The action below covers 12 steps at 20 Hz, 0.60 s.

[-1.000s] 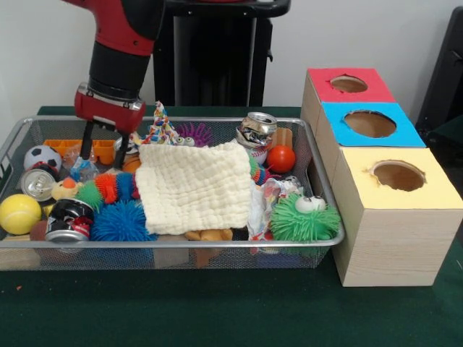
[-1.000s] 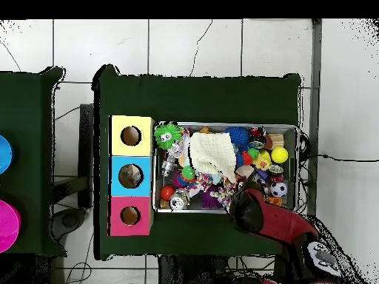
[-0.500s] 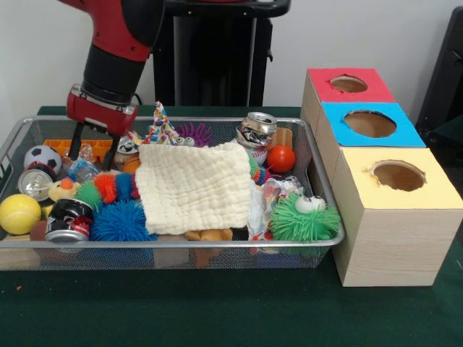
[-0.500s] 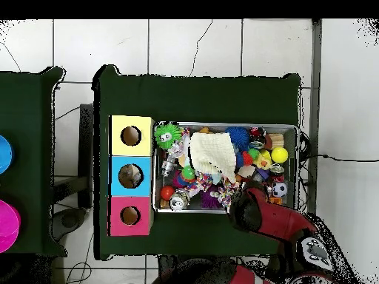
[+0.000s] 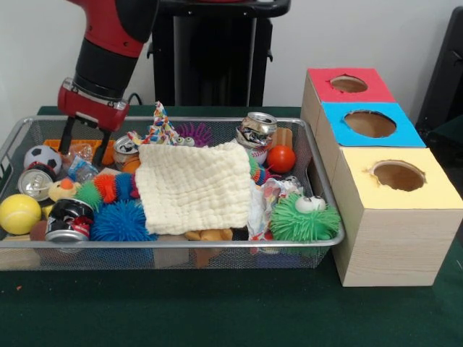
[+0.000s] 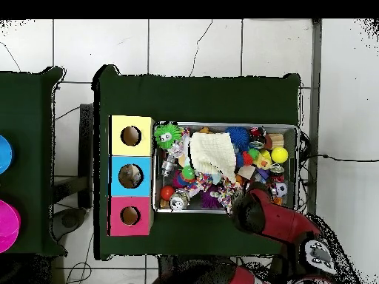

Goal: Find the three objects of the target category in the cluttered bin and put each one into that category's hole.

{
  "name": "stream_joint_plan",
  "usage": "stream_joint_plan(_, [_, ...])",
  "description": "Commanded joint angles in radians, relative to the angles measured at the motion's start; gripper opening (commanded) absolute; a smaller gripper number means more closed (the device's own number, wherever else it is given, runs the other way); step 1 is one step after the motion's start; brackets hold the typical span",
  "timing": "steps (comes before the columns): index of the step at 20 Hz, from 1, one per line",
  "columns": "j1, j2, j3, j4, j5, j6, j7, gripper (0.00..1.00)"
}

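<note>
The silver wire-mesh bin (image 5: 181,244) is full of toys, and it also shows in the overhead view (image 6: 226,124). My gripper (image 5: 84,148) hangs over the bin's far left part with its fingers spread, above the orange tray (image 5: 54,146). A bluish-clear wrinkly bottle (image 5: 82,170) lies just below the fingertips. A second clear piece shows between the fingers, and I cannot tell if they touch it. The other bottles are hidden in the clutter. The red-faced hole (image 5: 349,84) is on the farthest box at the right and shows in the overhead view (image 6: 130,215). In the overhead view the arm (image 6: 255,213) hides the gripper.
A cream cloth (image 5: 194,188) covers the bin's middle. Cans lie at the back (image 5: 257,130) and front left (image 5: 69,220). A green fuzzy toy (image 5: 304,217), a yellow ball (image 5: 19,213) and a soccer ball (image 5: 42,156) lie about. Blue-faced (image 5: 370,123) and yellow-faced (image 5: 398,175) holes follow the red one.
My gripper has moved left and slightly up along the bin's far side, from beside the striped toy to over the orange tray. The things in the bin have not visibly moved.
</note>
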Motion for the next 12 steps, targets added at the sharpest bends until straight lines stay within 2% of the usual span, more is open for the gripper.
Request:
stream_joint_plan(1, [-0.058,0.117,0.091,-0.092,-0.072,0.064,0.047,1.00])
stream_joint_plan(4, [-0.107,0.119,0.157,-0.095,-0.126,0.134,-0.016,1.00])
stream_joint_plan(9, [-0.234,0.130,0.354,-0.120,-0.241,0.301,-0.176,1.00])
stream_joint_plan(12, [-0.276,0.140,0.418,-0.134,-0.283,0.348,-0.203,1.00])
